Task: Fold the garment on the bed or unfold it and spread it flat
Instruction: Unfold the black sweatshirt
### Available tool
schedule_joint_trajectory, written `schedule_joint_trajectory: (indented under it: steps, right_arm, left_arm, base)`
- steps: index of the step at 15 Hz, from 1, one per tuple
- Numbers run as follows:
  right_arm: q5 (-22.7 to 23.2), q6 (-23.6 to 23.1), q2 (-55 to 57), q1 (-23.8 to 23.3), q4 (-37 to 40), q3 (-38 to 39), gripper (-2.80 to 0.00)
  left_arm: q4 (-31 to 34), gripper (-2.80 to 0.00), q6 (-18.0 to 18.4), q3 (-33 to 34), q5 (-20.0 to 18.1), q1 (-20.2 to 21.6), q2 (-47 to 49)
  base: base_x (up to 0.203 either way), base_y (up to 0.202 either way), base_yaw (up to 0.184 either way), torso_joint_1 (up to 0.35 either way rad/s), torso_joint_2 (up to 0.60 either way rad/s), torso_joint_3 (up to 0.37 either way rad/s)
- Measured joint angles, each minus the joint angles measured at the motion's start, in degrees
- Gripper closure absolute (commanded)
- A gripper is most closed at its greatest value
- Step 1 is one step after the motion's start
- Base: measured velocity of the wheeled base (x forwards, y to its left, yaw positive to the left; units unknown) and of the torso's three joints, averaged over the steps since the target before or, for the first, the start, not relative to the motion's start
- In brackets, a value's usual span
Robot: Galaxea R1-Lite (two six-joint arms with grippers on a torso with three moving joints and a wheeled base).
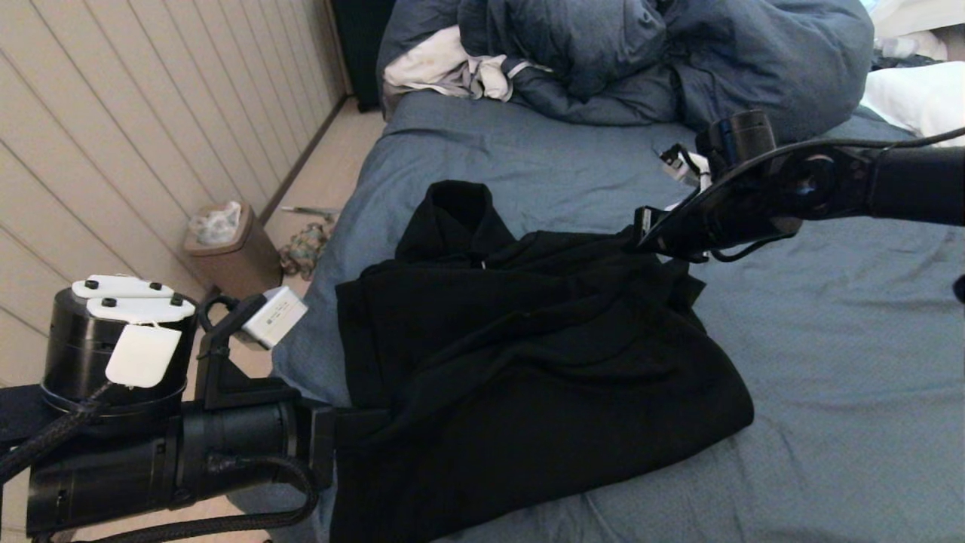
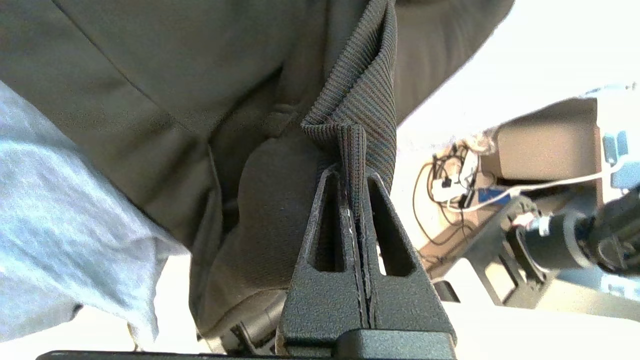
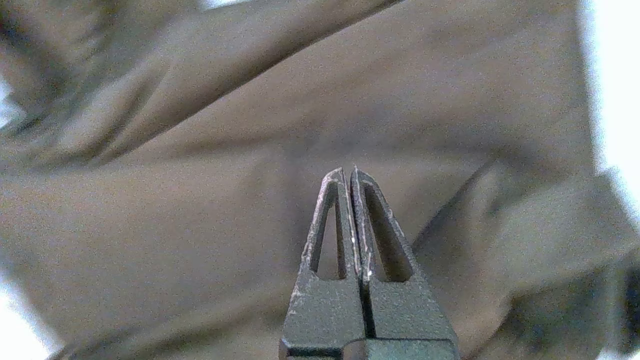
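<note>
The garment point(image 1: 528, 362) lies slack between us, left gripper point(image 2: 354, 150) pinching its ribbed hem, right gripper point(image 3: 348, 172) closed, its hold hidden.

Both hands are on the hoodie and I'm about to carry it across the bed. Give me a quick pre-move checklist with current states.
1. Left hand shut on the hoodie's ribbed hem: ok.
2. Right hand shut; cloth actually pinched: cannot tell, no fabric shows between its fingers.
3. Hoodie spread flat: not ok, it is bunched and partly lifted.
4. Hoodie fully on the bed: not ok, the near end is held up by the left hand.
5. Duvet apart from the hoodie: ok.
</note>
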Motion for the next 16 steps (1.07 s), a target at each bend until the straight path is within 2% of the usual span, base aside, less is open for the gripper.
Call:
schedule_joint_trajectory:
  steps: [1,3,7,10,13,16]
  right_arm:
    - [2.51,0.04,-0.58,0.01,3.09,-0.68,0.00]
    - [4.20,-0.11,-0.19,0.32,7.67,-1.98,0.00]
    - [4.42,-0.06,3.58,1.25,8.42,-3.72,0.00]
    - [4.56,0.20,5.57,1.71,8.61,-4.17,0.00]
    - [6.55,0.13,5.43,2.56,10.10,-1.41,0.00]
    - [11.61,-0.09,1.83,2.69,11.73,4.19,0.00]
  left_arm:
    - [0.35,0.00,-0.05,0.19,-0.25,-0.24,-0.29]
    - [0.42,0.00,-0.30,0.41,-1.10,-0.43,-0.70]
    - [0.46,0.00,-0.49,1.93,-2.18,-0.85,-2.38]
    - [2.88,0.00,-0.50,3.07,-3.99,-1.10,-5.80]
    - [7.33,0.00,-0.51,3.53,-6.85,-1.13,-9.84]
    - [8.37,0.00,-0.45,4.18,-7.75,-1.13,-12.27]
  base:
    - [0.000,0.000,0.000,0.000,0.00,0.000]
    - [0.000,0.000,0.000,0.000,0.00,0.000]
    - [0.000,0.000,0.000,0.000,0.00,0.000]
    - [0.000,0.000,0.000,0.000,0.00,0.000]
    - [0.000,0.000,0.000,0.000,0.00,0.000]
    - [0.000,0.000,0.000,0.000,0.00,0.000]
